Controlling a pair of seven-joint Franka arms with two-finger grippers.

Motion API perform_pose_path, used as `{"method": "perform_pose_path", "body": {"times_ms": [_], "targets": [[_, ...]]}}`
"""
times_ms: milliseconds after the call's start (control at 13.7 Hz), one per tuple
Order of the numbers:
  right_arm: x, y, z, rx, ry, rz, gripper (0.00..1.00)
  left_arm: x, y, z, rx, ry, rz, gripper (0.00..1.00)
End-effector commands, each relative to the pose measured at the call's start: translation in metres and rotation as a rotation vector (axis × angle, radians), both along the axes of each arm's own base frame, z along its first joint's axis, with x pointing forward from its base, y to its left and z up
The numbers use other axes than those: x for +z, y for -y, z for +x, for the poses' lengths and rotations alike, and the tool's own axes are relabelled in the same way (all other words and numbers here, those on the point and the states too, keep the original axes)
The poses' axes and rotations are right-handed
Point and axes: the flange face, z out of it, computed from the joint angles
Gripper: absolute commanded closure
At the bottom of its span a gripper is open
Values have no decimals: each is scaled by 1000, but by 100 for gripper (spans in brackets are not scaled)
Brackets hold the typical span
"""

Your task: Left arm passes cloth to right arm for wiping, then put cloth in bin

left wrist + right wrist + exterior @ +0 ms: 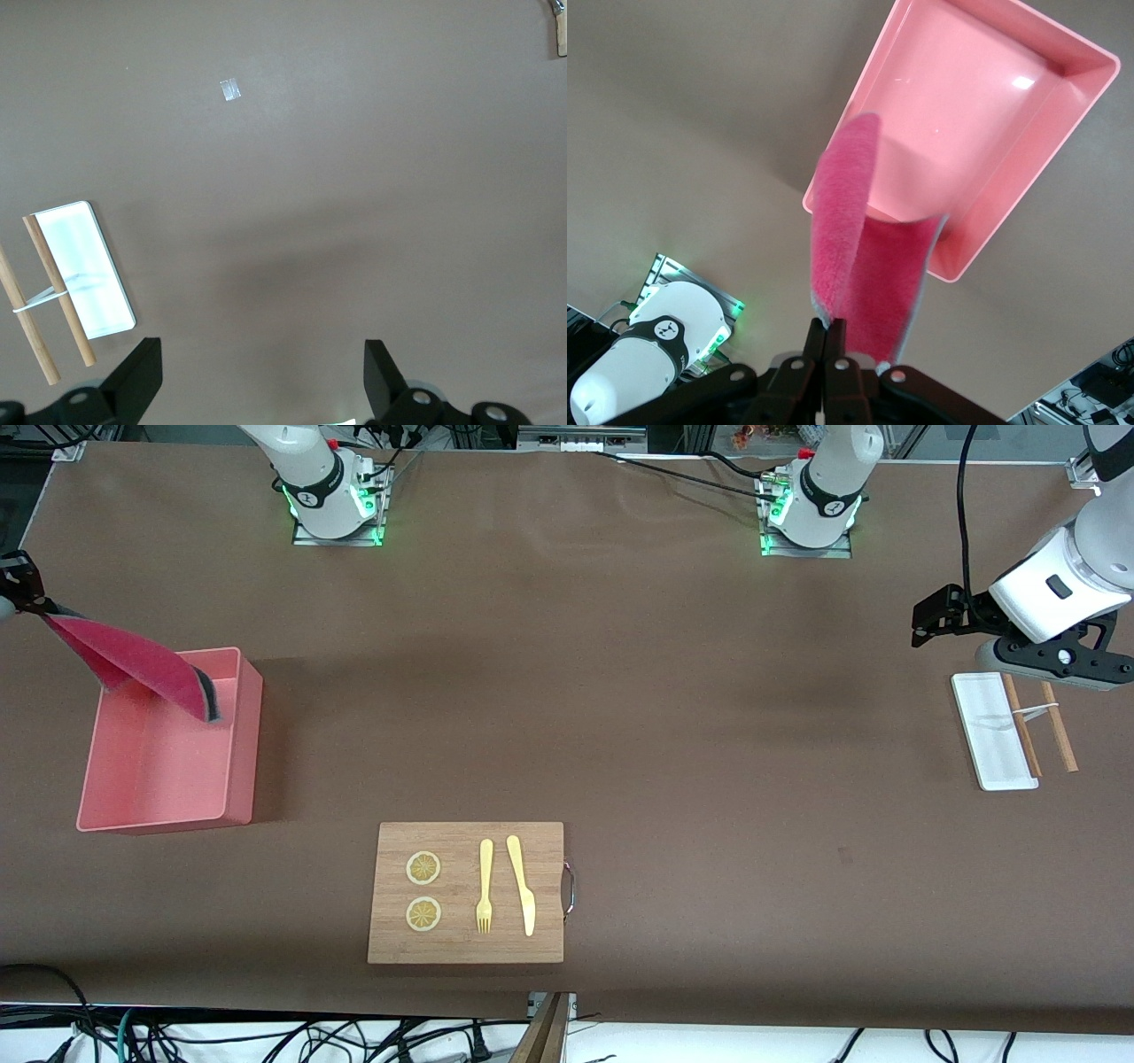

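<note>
Over the bin (239, 735) — right gripper (825, 341) pinching cloth (133, 662); left gripper (261, 376) spread over brown table (620, 691).

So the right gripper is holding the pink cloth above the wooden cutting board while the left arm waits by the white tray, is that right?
Not quite. The front view shows the right gripper holding the cloth above the pink bin, not the cutting board. The left gripper, jaws open, does wait beside the white tray.
</note>
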Motion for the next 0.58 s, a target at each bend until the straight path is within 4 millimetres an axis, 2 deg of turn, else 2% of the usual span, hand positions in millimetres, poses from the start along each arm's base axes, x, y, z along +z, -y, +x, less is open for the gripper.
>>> {"method": "perform_pose_path", "body": {"times_ms": [0, 146, 510], "targets": [[-1, 6, 3, 28, 2, -32, 100, 7, -1, -2, -4, 2, 21, 0], [-17, 7, 9, 28, 12, -39, 100, 7, -1, -2, -4, 2, 21, 0], [-76, 1, 28, -37, 63, -68, 100, 7, -1, -2, -7, 1, 21, 0]]}}
